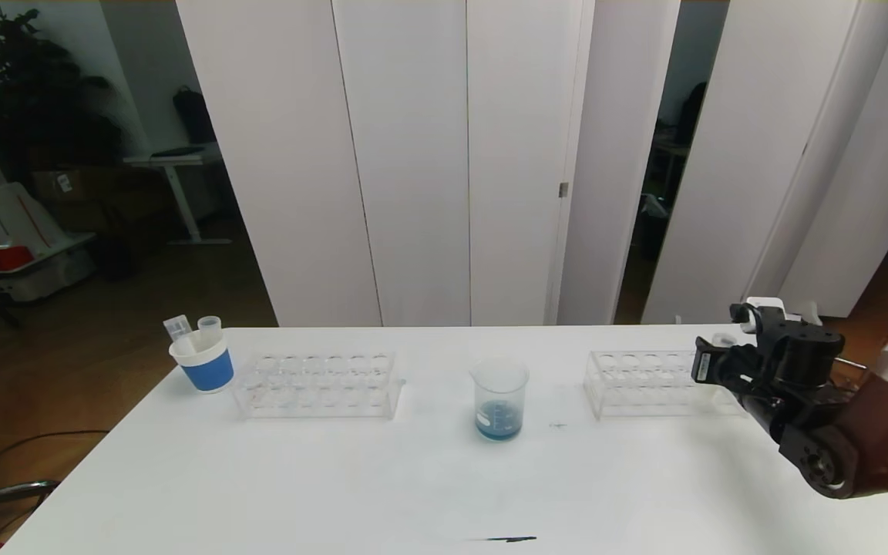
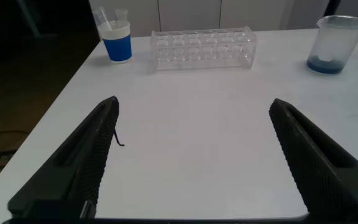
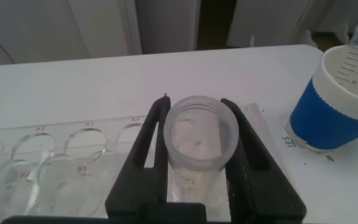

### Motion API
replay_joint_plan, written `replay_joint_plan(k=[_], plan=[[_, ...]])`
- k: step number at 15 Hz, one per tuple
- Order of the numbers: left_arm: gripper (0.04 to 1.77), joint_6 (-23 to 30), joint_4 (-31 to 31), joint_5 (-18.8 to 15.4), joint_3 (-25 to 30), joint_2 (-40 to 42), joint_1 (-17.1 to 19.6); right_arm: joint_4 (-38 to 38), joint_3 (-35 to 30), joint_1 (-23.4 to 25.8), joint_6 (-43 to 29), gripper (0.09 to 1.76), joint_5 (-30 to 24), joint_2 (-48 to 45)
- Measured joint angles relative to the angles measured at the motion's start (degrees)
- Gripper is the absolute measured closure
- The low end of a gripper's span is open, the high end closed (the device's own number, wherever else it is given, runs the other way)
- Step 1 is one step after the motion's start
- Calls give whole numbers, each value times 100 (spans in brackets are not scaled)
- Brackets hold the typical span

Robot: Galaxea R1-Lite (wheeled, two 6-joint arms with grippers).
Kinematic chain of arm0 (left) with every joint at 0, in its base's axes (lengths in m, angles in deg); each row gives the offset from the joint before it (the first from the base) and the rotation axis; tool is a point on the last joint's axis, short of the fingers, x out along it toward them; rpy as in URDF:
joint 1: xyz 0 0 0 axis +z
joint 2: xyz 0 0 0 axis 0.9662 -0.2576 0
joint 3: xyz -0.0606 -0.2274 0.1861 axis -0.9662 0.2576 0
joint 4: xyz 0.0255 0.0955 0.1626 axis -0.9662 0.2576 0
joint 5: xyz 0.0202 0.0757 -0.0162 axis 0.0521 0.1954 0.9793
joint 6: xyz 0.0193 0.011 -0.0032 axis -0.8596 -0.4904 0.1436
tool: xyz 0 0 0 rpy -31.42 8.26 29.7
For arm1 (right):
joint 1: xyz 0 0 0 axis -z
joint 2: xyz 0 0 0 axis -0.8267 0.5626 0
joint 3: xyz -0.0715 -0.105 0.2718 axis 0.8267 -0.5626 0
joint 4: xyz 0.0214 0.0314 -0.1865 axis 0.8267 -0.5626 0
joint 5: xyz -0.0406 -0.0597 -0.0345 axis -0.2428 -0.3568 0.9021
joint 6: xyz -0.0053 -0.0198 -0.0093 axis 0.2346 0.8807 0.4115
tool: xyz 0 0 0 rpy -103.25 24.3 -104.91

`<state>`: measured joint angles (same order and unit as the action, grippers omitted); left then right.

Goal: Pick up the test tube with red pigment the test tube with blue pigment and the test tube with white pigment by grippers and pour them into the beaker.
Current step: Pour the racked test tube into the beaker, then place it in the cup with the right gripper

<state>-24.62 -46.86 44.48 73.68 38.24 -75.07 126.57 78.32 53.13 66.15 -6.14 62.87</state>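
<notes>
My right gripper (image 3: 196,104) is shut on the test tube with white pigment (image 3: 201,134), a clear upright tube with a whitish smear inside. It holds the tube at the right end of the right-hand clear rack (image 3: 42,162). In the head view that gripper (image 1: 714,361) is at the table's far right, beside the rack (image 1: 644,381). The beaker (image 1: 499,401) stands mid-table with blue liquid in its bottom. My left gripper (image 2: 194,104) is open over bare table at the front left, with nothing between its fingers. The test tubes with red and blue pigment are out of view.
A second clear rack (image 1: 317,384) stands left of the beaker. Beside it, a blue-and-white paper cup (image 1: 203,361) holds two clear tubes. Another blue-and-white cup (image 3: 340,106) stands just past the right rack's end. The table's near edge (image 1: 259,539) runs along the front.
</notes>
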Motion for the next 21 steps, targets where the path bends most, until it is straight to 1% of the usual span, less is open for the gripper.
replay_joint_plan(k=[2, 3, 6, 9, 12, 13, 15, 16, 18, 19, 21], plan=[[8, -1, 0, 0, 0, 0, 0, -94, 100, -21, 5, 126, 0, -196], [8, 0, 2, -1, 0, 0, 0, -256, 173, -23, 5, 126, 0, -316], [8, -1, 2, 0, 0, 0, 0, -1128, 660, -15, -4, 126, -15, -720], [8, -1, 2, 0, 0, 0, 0, -2376, 1557, -26, -13, 126, -30, -1064], [8, 0, 2, 0, 0, 0, 0, -3751, 2701, -83, -28, 126, -85, -1280], [8, -1, 2, -1, 0, 0, 0, -4197, 3093, -113, -35, 126, -207, -1315], [8, -1, 2, -1, 0, 0, 0, -5063, 3743, -202, -30, 126, -951, -1351], [8, 0, 2, 0, 0, 0, 0, -5246, 3972, -262, -22, 126, -1201, -1341], [8, 0, 2, 0, 0, 0, 0, -5292, 4280, -382, -20, 126, -1785, -1276], [8, -1, 2, 0, 0, 0, 0, -5292, 4341, -423, -13, 126, -2185, -1245], [8, -1, 0, -1, 0, 0, 0, -5270, 4344, -467, 5, 126, -3222, -1230]])
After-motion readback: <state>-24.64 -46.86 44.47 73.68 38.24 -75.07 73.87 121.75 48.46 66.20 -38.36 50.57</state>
